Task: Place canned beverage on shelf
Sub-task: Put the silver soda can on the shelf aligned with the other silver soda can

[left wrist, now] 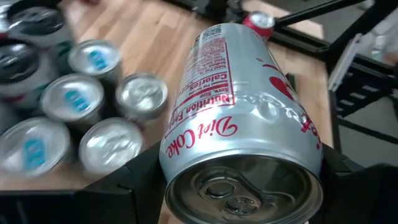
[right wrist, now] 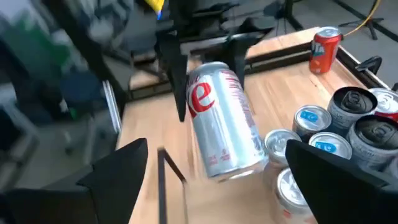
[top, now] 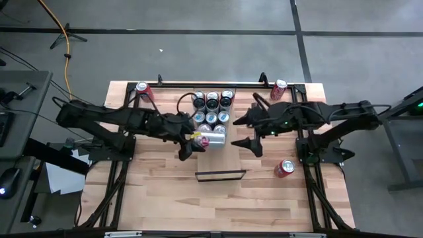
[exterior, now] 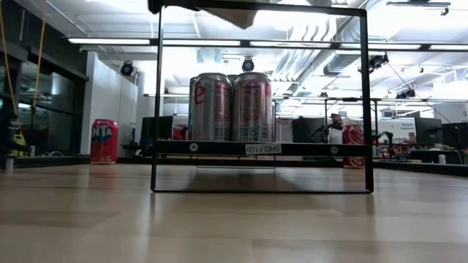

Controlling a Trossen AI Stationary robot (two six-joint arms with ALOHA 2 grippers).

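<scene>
The left claw (top: 192, 144) is clamped on a silver Diet Coke can (top: 211, 139), which lies on its side in the air, one finger on each side of its body. In the left wrist view the can (left wrist: 242, 130) fills the space between the two dark fingers (left wrist: 127, 186), with its top end toward the camera.

The right claw (top: 250, 131) is on the other side of this can, just beside it, and its fingers (right wrist: 121, 168) stand wide apart with nothing between them. From the right wrist view the can (right wrist: 224, 118) is in front of this claw, gripped by the left claw (right wrist: 205, 37) from behind.

A group of upright cans (top: 213, 109) stands on the shelf just behind both claws. The shelf (top: 221, 175) runs from behind the claws to in front of them, in the middle of the counter. In the low view, the shelf (exterior: 259, 148) shows as a black frame with a bar across it.

Three red cans stand apart: one (top: 142, 88) behind the left claw at the far counter edge, one (top: 279, 89) behind the right claw, and one (top: 285, 168) in front of the right claw.
</scene>
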